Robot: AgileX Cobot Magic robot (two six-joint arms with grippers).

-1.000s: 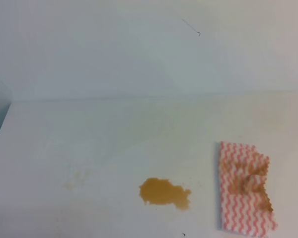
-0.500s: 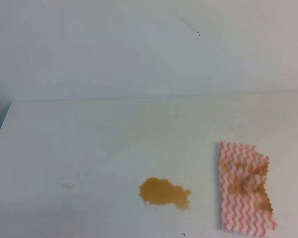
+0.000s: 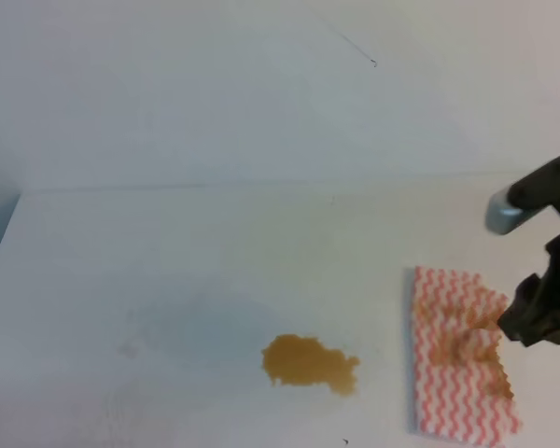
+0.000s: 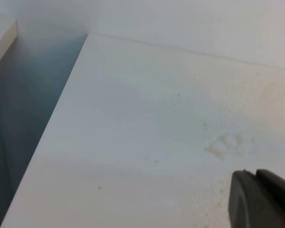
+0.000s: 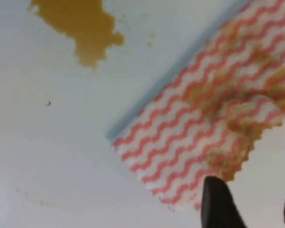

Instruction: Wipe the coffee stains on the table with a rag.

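Landmark for all positions: the rag point(image 3: 459, 353), a thin cloth with pink-red and white zigzag stripes, scalloped edges and brown blotches.

Layout. The rag lies flat on the wide, plain white matte surface point(image 3: 215, 252), a rumpled ridge running through its blotched middle. The coffee stains point(image 3: 310, 363), an irregular amber-brown puddle, sit near the rag's left edge, apart from it with bare surface between. A few faint tan specks point(image 4: 223, 145) lie well beyond the puddle on the side away from the rag; they read most clearly in the left wrist view.

Right gripper point(image 3: 541, 313): dark, hanging over the rag's right edge, beside the brown ridge. In the right wrist view two dark fingertips point(image 5: 219, 203) show with a gap between them, so the jaws stand apart and hold nothing. The scalloped corner of the rag lies just ahead of them. Contact with the cloth cannot be confirmed.

Left gripper point(image 4: 261, 199): only a dark edge shows in its own wrist view, well away from the rag, near the tan specks. Cannot tell whether its jaws are apart or together.

Step in hand, by judgement: approach to pick up the rag; puddle unwiped.

Next move calls for: lowering onto the raised ridge or the scalloped edge, where thin cloth offers a fold to pinch, closing firmly, then dragging the rag toward its left edge and over the puddle with downward pressure.
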